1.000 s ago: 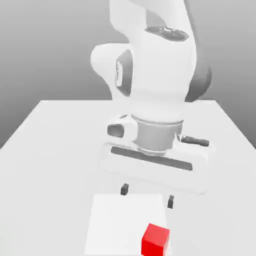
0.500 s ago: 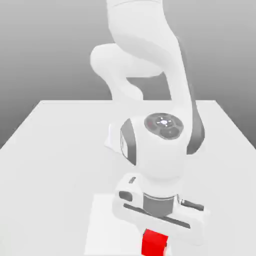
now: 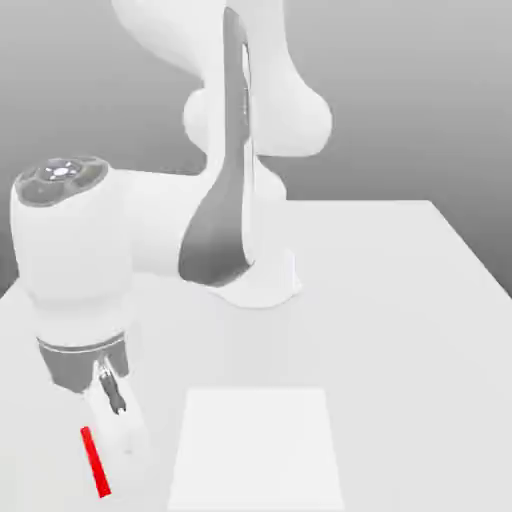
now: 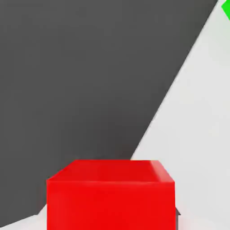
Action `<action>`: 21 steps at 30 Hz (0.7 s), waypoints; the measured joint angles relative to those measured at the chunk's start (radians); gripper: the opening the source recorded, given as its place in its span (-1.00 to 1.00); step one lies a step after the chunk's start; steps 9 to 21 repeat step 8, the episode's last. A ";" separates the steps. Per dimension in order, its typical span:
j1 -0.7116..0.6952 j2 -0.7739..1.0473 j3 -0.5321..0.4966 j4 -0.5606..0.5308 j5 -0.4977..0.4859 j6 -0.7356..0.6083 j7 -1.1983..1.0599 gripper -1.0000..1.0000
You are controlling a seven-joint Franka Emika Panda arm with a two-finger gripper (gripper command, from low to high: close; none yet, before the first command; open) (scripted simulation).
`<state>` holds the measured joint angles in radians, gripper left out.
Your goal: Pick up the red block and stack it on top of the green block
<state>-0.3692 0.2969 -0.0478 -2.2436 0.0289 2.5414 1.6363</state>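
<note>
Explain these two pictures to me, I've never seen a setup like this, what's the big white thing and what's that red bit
These are computer-rendered pictures, not photos. The big white thing is a robot arm with several joints, standing on a white table. One picture is taken by a camera off to the side that looks at the whole scene. The other comes from a small camera mounted on the arm's hand, looking past whatever it carries.

The red bit is a small red block. In the side picture it shows as a thin red strip below the hand, at the exterior view's left. In the hand picture it is the large red cube close to the lens. The gripper, a two-fingered clamp on the end of the arm, is shut on it.

A paler square patch is marked on the table, and a green corner peeks in at the edge of the hand picture.
</note>
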 joint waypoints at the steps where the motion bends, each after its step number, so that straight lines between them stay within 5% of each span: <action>1: -0.023 0.014 -0.023 0.019 0.014 -0.004 0.019 -1.00; 4: -0.101 0.141 -0.077 0.101 0.075 0.035 0.069 -1.00; 5: -0.115 0.172 -0.084 0.118 0.088 0.048 0.076 1.00; 21: -0.115 0.172 -0.084 0.118 0.088 0.048 0.075 1.00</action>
